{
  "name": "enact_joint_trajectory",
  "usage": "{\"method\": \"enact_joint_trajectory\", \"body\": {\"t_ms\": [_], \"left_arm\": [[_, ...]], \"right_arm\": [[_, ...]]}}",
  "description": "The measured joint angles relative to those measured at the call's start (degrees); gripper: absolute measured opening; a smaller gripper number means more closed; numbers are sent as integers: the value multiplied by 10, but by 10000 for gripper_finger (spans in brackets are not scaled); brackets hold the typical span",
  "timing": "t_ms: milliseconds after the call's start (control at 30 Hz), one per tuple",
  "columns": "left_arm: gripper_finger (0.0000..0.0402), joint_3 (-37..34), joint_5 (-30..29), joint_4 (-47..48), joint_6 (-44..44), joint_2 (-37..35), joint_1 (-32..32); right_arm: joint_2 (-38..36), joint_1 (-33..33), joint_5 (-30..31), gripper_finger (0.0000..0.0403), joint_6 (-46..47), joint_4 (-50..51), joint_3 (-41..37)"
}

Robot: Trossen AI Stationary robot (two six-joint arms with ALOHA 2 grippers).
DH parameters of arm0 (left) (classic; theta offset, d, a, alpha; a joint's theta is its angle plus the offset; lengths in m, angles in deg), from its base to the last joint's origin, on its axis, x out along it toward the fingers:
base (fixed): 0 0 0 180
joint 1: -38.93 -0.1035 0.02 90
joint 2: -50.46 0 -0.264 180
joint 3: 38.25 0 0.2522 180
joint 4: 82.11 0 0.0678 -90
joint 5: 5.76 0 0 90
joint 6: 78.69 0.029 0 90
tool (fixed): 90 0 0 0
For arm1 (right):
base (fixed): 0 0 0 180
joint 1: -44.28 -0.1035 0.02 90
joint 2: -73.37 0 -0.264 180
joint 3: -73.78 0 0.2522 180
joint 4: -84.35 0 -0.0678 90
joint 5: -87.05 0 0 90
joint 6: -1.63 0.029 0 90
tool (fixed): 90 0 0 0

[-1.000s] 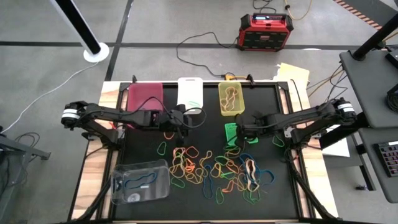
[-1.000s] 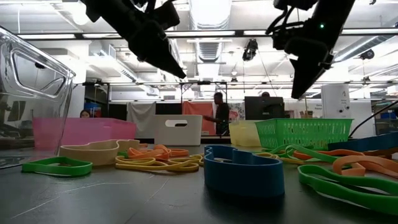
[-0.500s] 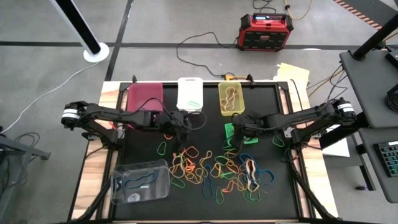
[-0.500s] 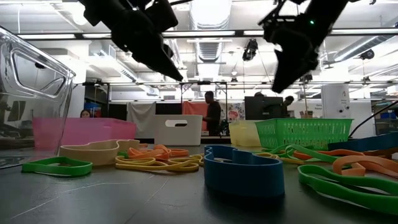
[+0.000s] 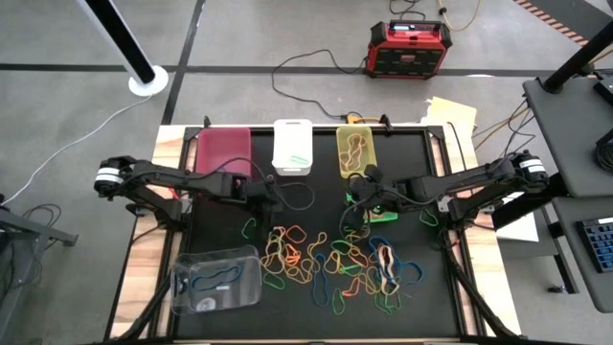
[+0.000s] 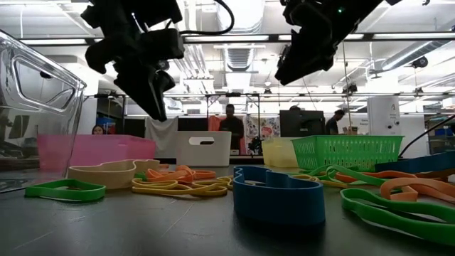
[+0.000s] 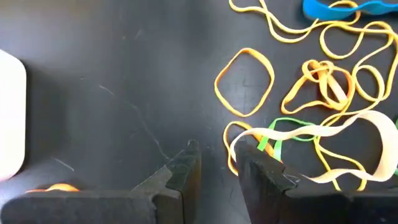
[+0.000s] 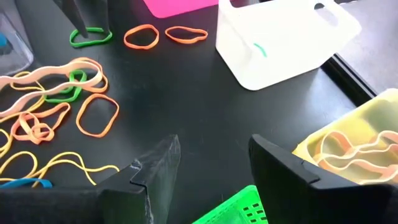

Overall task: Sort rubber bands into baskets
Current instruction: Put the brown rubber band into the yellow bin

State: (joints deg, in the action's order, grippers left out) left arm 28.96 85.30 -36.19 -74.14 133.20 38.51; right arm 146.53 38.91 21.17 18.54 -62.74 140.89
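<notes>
The right pincer (image 8: 208,165) gapes wide and empty above the green basket (image 8: 239,208); the left pincer (image 7: 217,171) stands slightly parted, holding nothing.

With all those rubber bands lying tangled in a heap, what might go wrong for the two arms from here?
1. The rubber bands overlap in the pile, so a grab may lift several colours at once.
2. The left gripper hovers with its fingers only narrowly apart, right by a yellow band and a green band; it might catch the wrong one.
3. The right gripper is open close to the green basket and might knock it.
</notes>
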Motion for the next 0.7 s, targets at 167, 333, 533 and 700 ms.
{"method": "enact_joint_trajectory", "body": {"t_ms": [167, 333, 533, 700], "left_arm": [[87, 0, 0, -19, -6, 0, 0], [87, 0, 0, -39, -30, 10, 2], [87, 11, 1, -36, -47, 73, 16], [87, 47, 1, 12, -50, 105, 17]], "right_arm": [[0, 0, 0, 187, 0, -2, 0], [0, 0, 0, 187, 0, -2, -2], [0, 0, 0, 187, -1, -3, -2], [0, 0, 0, 188, -3, -4, -2]]}}
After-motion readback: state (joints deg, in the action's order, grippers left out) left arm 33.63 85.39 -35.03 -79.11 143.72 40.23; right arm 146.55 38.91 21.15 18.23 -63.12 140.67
